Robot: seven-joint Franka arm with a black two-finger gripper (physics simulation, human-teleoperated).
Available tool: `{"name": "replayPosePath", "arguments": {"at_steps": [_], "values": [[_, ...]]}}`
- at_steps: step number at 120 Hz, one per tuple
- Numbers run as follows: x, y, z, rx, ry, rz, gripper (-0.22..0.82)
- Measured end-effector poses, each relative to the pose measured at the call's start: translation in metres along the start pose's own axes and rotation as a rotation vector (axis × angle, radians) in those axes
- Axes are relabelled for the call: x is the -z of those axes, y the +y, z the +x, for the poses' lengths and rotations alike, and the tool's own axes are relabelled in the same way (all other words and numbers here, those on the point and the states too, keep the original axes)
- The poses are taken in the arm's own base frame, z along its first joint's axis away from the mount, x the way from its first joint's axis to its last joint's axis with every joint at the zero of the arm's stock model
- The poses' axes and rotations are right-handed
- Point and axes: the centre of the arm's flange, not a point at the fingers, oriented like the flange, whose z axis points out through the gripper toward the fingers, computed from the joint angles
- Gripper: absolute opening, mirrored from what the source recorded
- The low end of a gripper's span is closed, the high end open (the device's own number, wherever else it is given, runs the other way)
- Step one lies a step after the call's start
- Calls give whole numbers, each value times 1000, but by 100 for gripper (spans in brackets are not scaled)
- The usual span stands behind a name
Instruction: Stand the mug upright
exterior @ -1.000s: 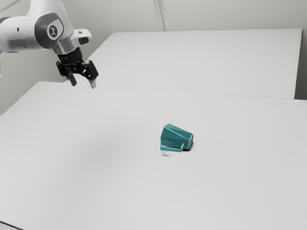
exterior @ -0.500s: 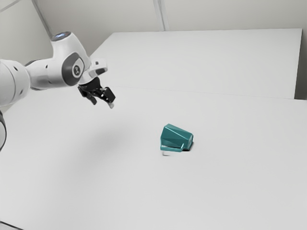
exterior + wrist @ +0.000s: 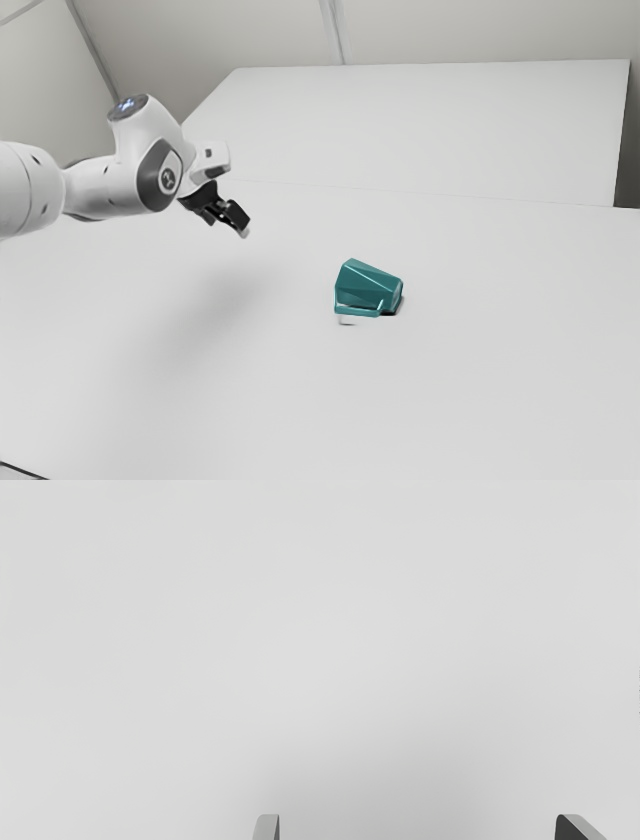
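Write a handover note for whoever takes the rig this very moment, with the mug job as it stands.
Gripper: open, nothing between its fingers, in the air over the table, off toward the exterior view's left from the mug.
Mug: teal, lying on its side on the table; its handle is on the side facing the exterior camera.
Done: the mug is neither grasped nor upright.
Left: bring the gripper to the mug, grasp it, turn it upright, set it down and let go.
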Motion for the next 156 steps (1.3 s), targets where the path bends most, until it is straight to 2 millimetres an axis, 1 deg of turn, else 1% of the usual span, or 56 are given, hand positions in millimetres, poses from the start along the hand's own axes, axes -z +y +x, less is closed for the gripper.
{"name": "replayPosePath", "arguments": {"at_steps": [18, 33, 40, 48, 57, 69, 86, 124, 143, 156], "values": [[-6, 24, 15, -35, 86, 0, 60], [-16, 52, 26, -17, 154, -41, 60], [-24, 64, 22, 10, 170, -67, 60], [-27, 78, 19, 33, 191, -89, 60], [-29, 93, 8, 57, 200, -114, 60], [-27, 105, 5, 67, 220, -127, 60], [-32, 117, 1, 71, 224, -138, 60], [-44, 165, 4, 37, 234, -172, 60], [-57, 182, -8, 43, 206, -194, 60], [-61, 188, -14, 49, 195, -204, 60]]}}
